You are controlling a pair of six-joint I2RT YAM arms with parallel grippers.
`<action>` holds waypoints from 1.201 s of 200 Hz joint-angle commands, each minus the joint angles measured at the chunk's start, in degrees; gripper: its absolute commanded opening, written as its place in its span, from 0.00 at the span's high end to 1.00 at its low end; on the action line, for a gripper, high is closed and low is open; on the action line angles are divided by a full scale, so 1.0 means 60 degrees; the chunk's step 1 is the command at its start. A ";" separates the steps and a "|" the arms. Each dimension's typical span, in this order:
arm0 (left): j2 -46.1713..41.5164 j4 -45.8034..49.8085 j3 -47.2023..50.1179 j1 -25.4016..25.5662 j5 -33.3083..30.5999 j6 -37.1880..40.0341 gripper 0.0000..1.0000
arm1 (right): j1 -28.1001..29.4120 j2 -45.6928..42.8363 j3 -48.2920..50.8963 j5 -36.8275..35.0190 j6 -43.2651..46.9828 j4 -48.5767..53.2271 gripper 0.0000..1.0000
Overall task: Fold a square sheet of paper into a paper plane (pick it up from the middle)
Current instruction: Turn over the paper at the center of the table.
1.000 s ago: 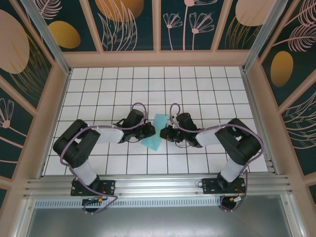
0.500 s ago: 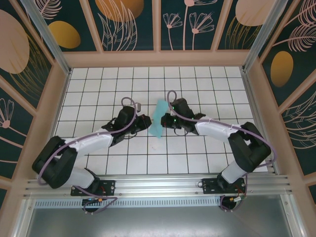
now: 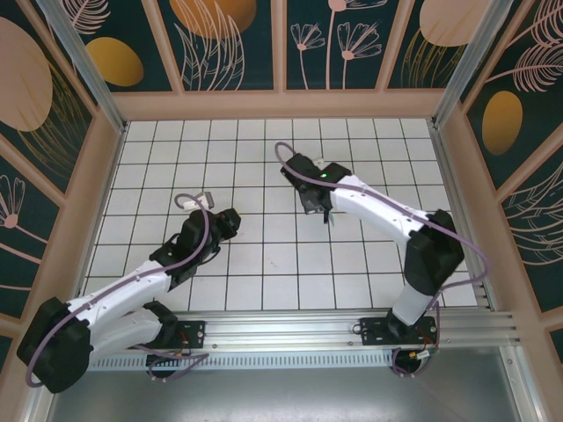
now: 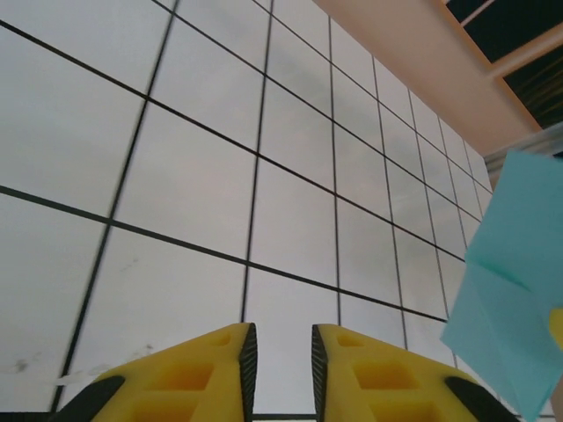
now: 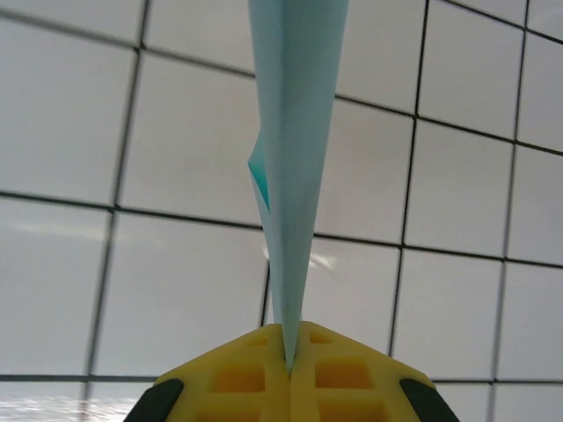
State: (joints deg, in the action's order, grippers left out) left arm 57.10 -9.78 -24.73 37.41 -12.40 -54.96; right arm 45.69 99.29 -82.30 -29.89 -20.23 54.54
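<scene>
The right gripper (image 5: 288,360) has its yellow, grid-moulded jaws pressed fully together on the folded sheet of paper (image 5: 295,132). Seen edge-on from the right wrist, the thin, smooth turquoise-blue paper makes a narrow blade that widens away from the fingertips, with a darker inner layer peeking out on its left. From the left wrist the same sheet (image 4: 510,290) shows as a flat, matte, angular panel crossed by a crease. The left gripper (image 4: 283,360) holds nothing, its yellow jaws parted by a narrow slit. The table (image 3: 264,264) is glossy white tile with thin dark grid lines; the right gripper (image 3: 310,195) is over its far middle.
</scene>
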 commanded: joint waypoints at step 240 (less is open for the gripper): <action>0.5030 -0.0339 -0.3083 -0.0055 0.3977 0.0451 0.83 | -0.2341 -0.1063 0.4735 0.8789 -0.1503 -0.7699 0.55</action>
State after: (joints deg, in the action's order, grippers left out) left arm 79.55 -9.32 -37.08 37.41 1.41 -53.76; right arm 32.69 92.97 -59.37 13.34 -29.08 17.43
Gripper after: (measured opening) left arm 0.209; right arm 0.456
